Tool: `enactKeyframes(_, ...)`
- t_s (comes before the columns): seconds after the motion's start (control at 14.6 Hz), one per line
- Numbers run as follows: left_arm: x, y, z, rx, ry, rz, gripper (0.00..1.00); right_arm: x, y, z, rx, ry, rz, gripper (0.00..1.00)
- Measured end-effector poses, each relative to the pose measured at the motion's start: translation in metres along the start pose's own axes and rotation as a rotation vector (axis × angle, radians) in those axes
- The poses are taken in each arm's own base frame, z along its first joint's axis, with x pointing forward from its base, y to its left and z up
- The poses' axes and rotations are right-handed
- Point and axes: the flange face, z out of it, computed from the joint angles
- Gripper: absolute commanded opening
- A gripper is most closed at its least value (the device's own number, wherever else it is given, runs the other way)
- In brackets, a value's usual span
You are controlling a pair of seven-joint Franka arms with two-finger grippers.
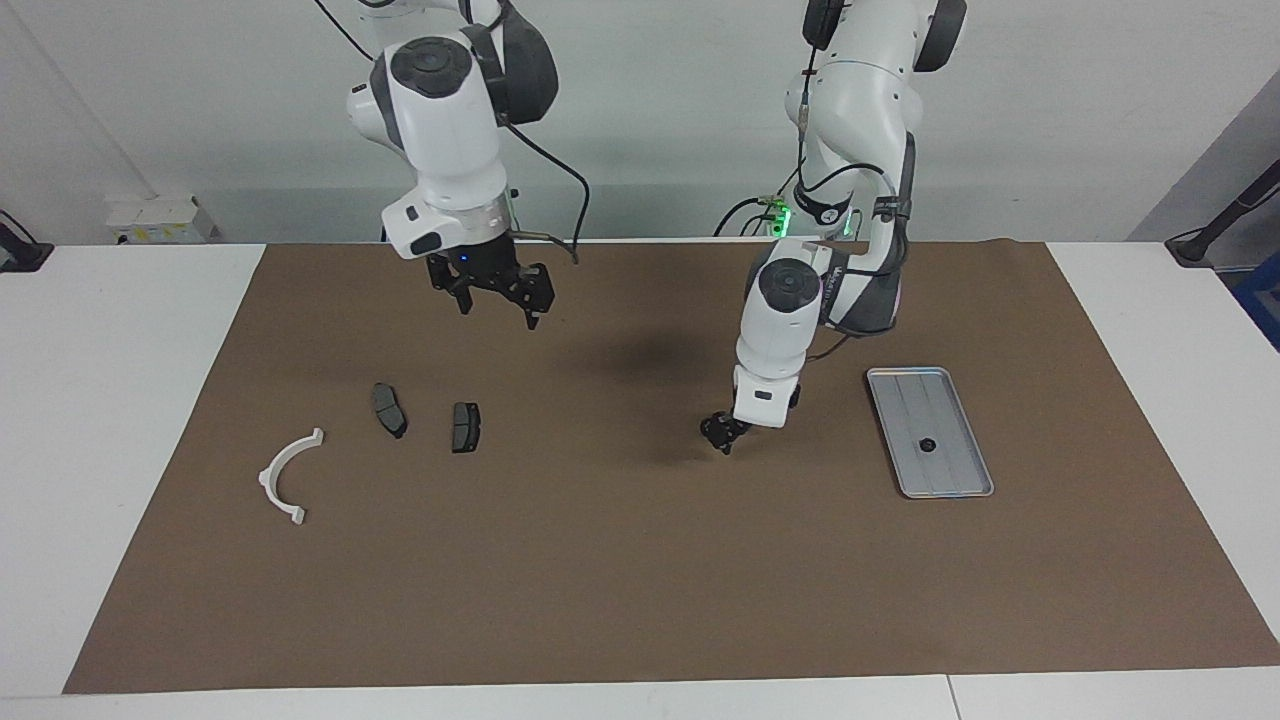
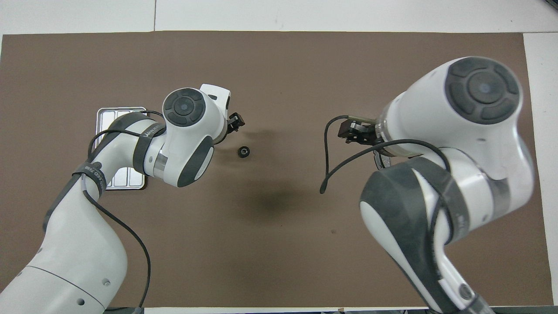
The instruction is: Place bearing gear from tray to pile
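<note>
Gear (image 2: 243,151) lying on mat (image 2: 279,244) mid-surface, just beside low left end effector (image 1: 722,432); cannot tell its opening. Second gear (image 1: 927,445) sitting in tray (image 1: 975,470). Right end effector (image 1: 497,300) hanging wide over mat near pile (image 1: 389,410). Probably pick: left centring over gear, descending straight, closing gently.

A white table (image 1: 120,420) carries a brown mat (image 1: 640,580) over most of its top. Seen from the facing camera, the tray (image 1: 950,480) lies flat at 3 o'clock of the mat's centre. The white bracket (image 1: 287,476) lies at 9 o'clock, and two dark pads (image 1: 389,410) lie apart between it and the centre. From overhead, a small black ring (image 2: 243,151) seems to lie near the centre.
</note>
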Motion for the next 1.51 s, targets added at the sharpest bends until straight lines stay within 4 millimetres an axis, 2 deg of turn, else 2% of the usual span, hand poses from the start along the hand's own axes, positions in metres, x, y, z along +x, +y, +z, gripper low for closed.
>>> enactKeyframes(0.21,0.047,-0.042,-0.015,0.001,0.009,-0.096,1.00,-0.018,-0.058,0.059,0.018,0.002,0.111,1.00)
enactKeyframes(0.41,0.074,-0.072,-0.020,0.002,0.015,-0.144,1.00,-0.040,-0.104,0.110,0.046,0.007,0.240,1.00)
enactKeyframes(0.62,0.100,-0.102,-0.018,0.009,0.014,-0.066,1.00,-0.071,-0.152,0.154,0.057,0.003,0.351,1.00)
enactKeyframes(0.75,0.126,-0.136,-0.017,0.015,0.014,0.000,1.00,-0.087,-0.188,0.179,0.035,0.036,0.374,1.00)
enactKeyframes(0.82,0.137,-0.151,-0.017,0.017,0.013,0.062,1.00,-0.089,-0.200,0.189,0.018,0.044,0.376,1.00)
enactKeyframes(1.03,0.158,-0.185,-0.015,0.024,0.010,0.244,1.00,-0.085,-0.218,0.198,-0.021,0.045,0.369,1.00)
enactKeyframes(1.23,0.169,-0.208,-0.013,0.028,0.004,0.410,1.00,-0.080,-0.231,0.201,-0.037,0.050,0.365,1.00)
enactKeyframes(1.44,0.161,-0.211,0.003,0.027,-0.005,0.484,1.00,-0.071,-0.241,0.207,-0.045,0.050,0.373,1.00)
enactKeyframes(1.51,0.154,-0.210,0.013,0.025,-0.006,0.495,0.95,-0.069,-0.244,0.212,-0.046,0.049,0.379,1.00)
